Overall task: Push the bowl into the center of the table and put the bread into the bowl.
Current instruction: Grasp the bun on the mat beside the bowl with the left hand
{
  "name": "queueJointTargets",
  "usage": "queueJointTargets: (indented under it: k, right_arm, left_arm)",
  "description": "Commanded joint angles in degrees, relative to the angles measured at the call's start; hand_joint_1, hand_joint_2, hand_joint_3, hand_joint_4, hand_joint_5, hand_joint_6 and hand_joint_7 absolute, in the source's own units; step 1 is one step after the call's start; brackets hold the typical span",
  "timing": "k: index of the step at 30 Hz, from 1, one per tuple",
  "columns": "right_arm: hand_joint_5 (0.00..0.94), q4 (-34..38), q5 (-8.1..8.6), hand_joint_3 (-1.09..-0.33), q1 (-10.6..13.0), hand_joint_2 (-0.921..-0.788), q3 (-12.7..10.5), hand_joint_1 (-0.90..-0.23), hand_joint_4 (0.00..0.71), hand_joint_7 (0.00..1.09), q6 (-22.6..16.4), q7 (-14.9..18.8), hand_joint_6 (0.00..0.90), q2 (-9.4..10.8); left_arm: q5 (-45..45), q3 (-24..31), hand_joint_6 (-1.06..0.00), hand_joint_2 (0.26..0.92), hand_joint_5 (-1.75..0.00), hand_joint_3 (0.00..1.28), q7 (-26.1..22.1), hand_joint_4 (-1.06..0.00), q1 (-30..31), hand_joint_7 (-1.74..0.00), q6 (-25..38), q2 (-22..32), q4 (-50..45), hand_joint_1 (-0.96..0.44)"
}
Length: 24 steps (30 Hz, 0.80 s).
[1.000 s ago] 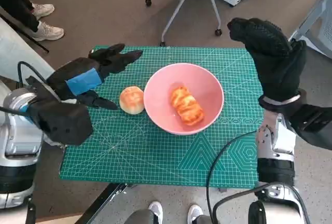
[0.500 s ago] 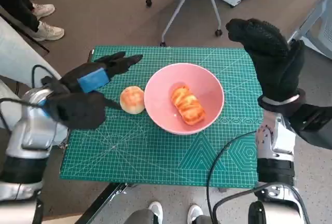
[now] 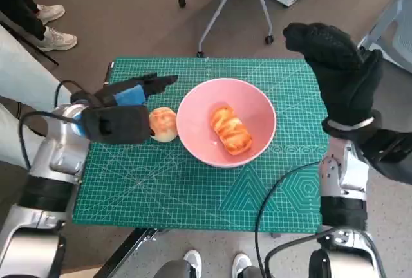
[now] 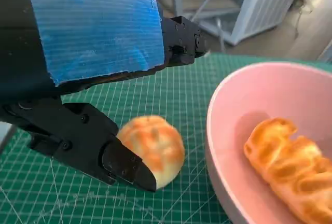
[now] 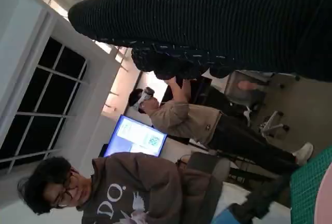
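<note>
A pink bowl (image 3: 226, 121) (image 4: 270, 99) sits near the middle of the green cutting mat (image 3: 193, 188). A long golden bread roll (image 3: 231, 130) (image 4: 284, 157) lies inside it. A round bun (image 3: 163, 123) (image 4: 154, 149) rests on the mat against the bowl's left side. My left hand (image 3: 132, 94) (image 4: 98, 63) hovers just left of the bun, its fingers spread on either side of it and holding nothing. My right hand (image 3: 335, 65) (image 5: 218, 22) is raised upright beyond the table's right edge, with nothing in it.
A wheeled chair base (image 3: 225, 1) stands on the floor behind the table. A person's white shoes (image 3: 48, 27) show at the upper left, other feet (image 3: 212, 262) at the near edge. Two people (image 5: 171, 125) appear in the right wrist view.
My left hand has lowered and drawn closer to the bun, its forearm swinging in from the left. The right hand, bowl and breads have not moved.
</note>
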Motion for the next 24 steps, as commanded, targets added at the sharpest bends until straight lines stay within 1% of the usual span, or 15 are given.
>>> queueJointTargets:
  k: [1,8,18,24]
  right_arm:
    - [0.002,0.0,-0.3,-0.649,1.3,-0.921,0.1,-0.679,0.165,0.53,0.4,0.3,0.0,-0.7]
    - [0.001,-0.4,-0.63,-0.651,1.4,-0.921,0.4,-0.67,0.164,0.53,0.0,0.0,0.0,-0.8]
    - [0.003,0.8,-0.06,-0.644,0.6,-0.921,0.0,-0.669,0.168,0.52,-0.4,0.7,0.004,-1.3]
    - [0.002,1.0,-0.08,-0.644,0.4,-0.921,0.2,-0.675,0.167,0.52,-0.6,0.6,0.005,-1.0]
  left_arm:
    - [0.8,-1.0,-0.07,0.748,0.0,0.0,0.6,0.0,-1.9,0.0,-0.2,-0.9,3.5,-0.15]
    - [1.6,-2.3,-0.07,0.75,0.0,0.0,1.2,0.0,-3.4,0.0,-0.8,-1.6,7.8,-0.17]
    - [2.5,-3.5,-0.09,0.751,0.0,0.0,1.9,0.0,-4.6,-0.01,-0.8,-2.4,12.3,-0.21]
    - [3.3,-4.6,-0.09,0.755,0.0,0.0,3.7,0.0,-5.6,-0.01,-1.1,-4.1,16.1,-0.22]
